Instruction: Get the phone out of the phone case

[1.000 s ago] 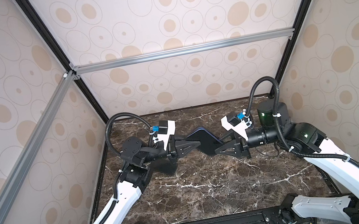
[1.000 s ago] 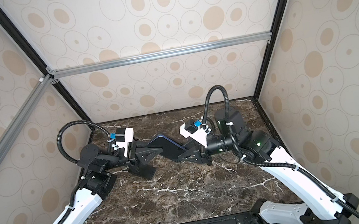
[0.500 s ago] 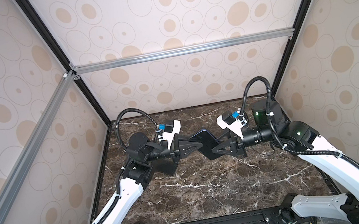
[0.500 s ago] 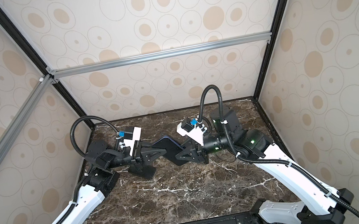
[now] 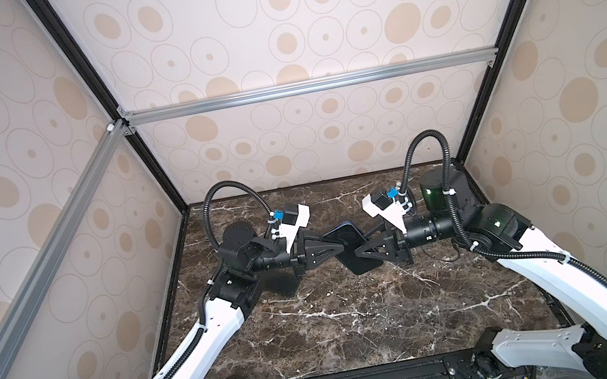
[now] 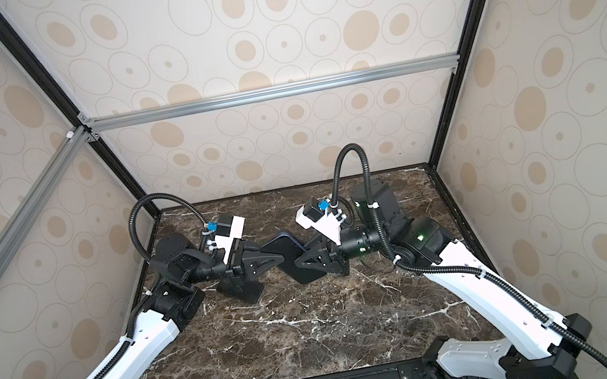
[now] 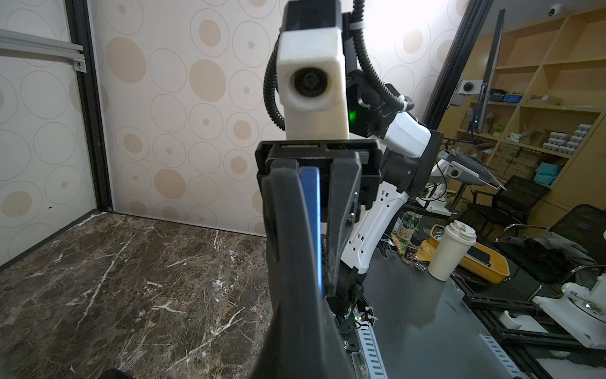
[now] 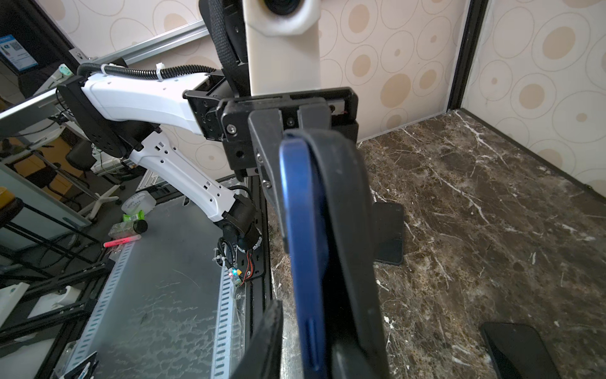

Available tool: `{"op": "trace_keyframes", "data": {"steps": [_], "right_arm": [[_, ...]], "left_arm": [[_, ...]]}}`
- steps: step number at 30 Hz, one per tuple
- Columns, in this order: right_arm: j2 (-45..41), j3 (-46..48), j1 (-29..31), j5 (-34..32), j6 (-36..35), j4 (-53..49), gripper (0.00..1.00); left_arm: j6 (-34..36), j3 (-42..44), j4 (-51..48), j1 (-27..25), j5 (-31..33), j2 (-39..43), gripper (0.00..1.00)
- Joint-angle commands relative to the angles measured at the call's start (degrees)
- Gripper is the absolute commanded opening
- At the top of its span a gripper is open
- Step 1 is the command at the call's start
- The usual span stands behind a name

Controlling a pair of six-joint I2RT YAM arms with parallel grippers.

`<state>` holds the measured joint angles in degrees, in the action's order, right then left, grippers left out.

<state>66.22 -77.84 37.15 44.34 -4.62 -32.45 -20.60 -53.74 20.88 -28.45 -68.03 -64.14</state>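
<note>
Left gripper (image 5: 336, 244) is staying clenched on the black phone case (image 8: 344, 213), holding it above the marble table (image 5: 358, 316). The blue phone (image 8: 303, 229) is still sitting inside, one edge peeling free. Right gripper (image 5: 357, 252) is narrowing around the phone. Whether it is gripping yet cannot be told. Pulling apart is likely coming next.

Phone (image 8: 305, 246): a blue slab that I see edge-on in both wrist views, held tilted in mid-air, clear of the marble table (image 5: 337, 319). Phone case (image 8: 347, 229): black and flexible, backing the phone, bowed away from it along one side.
</note>
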Motion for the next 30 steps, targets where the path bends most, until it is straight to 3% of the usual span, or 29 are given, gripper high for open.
{"op": "trace_keyframes", "data": {"steps": [1, 7, 13, 21, 30], "right_arm": [[-0.89, 0.83, 0.45, 2.53, 0.38, 2.67, 0.21], [-2.35, 5.2, 0.37, 0.85, 2.12, 3.23, 0.13], [-5.18, 11.89, 0.36, 0.24, 5.45, 6.88, 0.0], [-6.39, 23.7, -0.32, -0.82, 11.73, 16.39, 0.0], [-1.93, 31.77, -4.64, 0.5, 12.11, 22.08, 0.0]], "left_arm": [[2.93, -2.36, -1.89, 0.05, 2.01, -0.81, 0.0], [1.39, -1.0, -1.91, -0.02, 1.88, -1.81, 0.0], [-6.29, 5.44, 6.22, -0.54, 0.27, -2.09, 0.0], [-7.64, 13.42, 9.24, -0.93, 5.48, -3.67, 0.0], [-6.7, 17.06, 14.81, -0.81, 3.88, -12.5, 0.0]]}}
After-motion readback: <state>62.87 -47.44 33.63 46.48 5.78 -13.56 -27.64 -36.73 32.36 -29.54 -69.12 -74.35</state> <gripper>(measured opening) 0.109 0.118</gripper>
